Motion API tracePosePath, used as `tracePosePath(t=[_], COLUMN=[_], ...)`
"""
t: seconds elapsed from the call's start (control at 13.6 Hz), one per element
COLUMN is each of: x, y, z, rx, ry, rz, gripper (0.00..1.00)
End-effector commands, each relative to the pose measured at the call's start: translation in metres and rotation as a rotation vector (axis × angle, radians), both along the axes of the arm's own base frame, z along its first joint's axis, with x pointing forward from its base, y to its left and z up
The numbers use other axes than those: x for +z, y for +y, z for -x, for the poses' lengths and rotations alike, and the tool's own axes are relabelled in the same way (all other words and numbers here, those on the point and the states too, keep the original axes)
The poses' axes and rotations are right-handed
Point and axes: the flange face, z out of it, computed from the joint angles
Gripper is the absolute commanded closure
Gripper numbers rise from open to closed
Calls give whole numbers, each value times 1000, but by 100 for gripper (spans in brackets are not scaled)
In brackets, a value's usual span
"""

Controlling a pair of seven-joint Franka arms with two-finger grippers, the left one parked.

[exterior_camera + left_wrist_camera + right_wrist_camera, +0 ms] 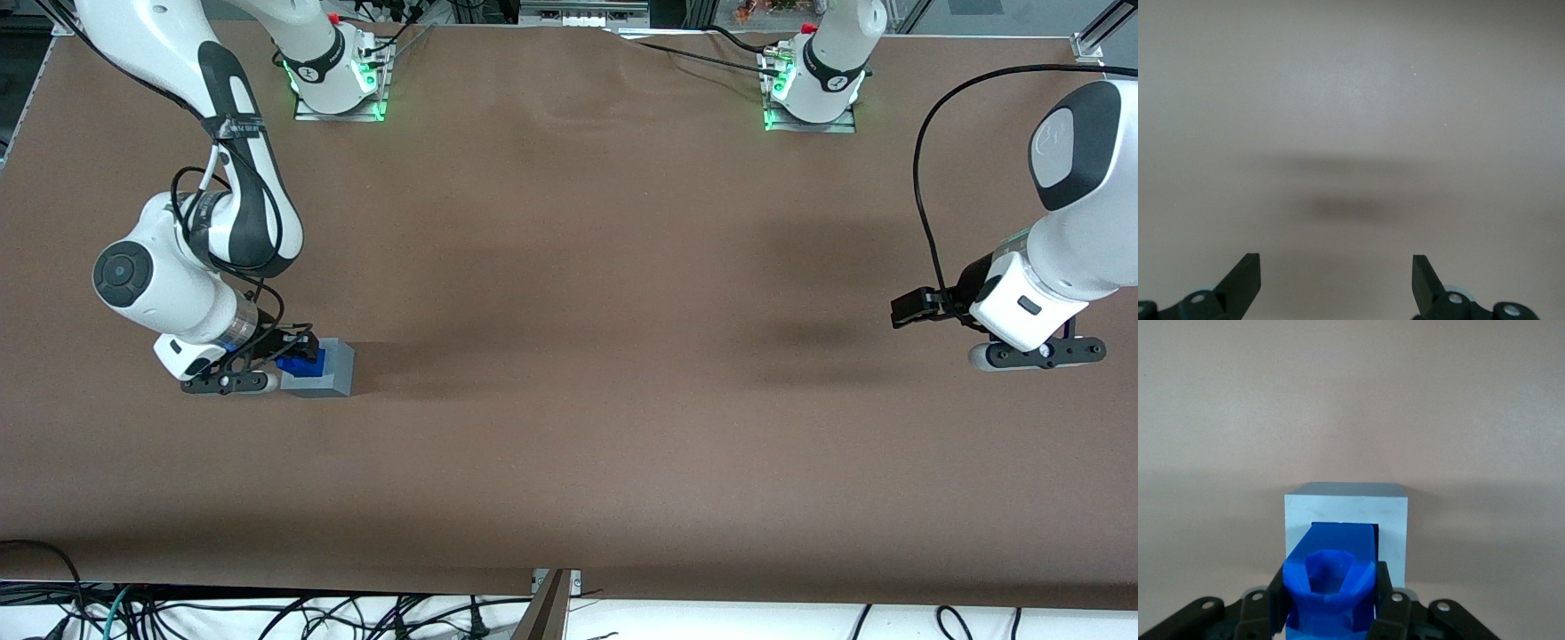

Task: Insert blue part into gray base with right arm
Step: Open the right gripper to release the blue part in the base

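Note:
The gray base point(327, 369) stands on the brown table toward the working arm's end. The blue part point(301, 363) sits over its top, held in my right gripper point(298, 356), which is directly above the cube. In the right wrist view the blue part point(1331, 577) lies between the black fingers point(1386, 600), and its lower end reaches into the dark square recess of the gray base point(1395, 540). The jaws are shut on the blue part's sides. How deep the part sits in the recess is hidden.
The brown table point(569, 356) stretches wide around the cube. The two arm bases point(338, 80) with green lights stand at the table's edge farthest from the front camera. Cables lie along the edge nearest the camera.

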Motion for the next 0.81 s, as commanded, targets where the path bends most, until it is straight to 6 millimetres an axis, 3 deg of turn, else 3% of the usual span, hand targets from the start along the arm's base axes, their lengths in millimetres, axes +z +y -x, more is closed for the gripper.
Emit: tracePosePath(t=[0.0, 0.07, 0.44, 0.59, 0.74], x=[0, 1, 26, 69, 118], y=[3, 4, 5, 7, -10], z=[-7, -7, -13, -10, -8], rx=[-9, -15, 2, 21, 18], ry=[-17, -18, -31, 13, 88], rz=[-22, -22, -34, -59, -71], gripper=[40, 2, 1, 1, 1])
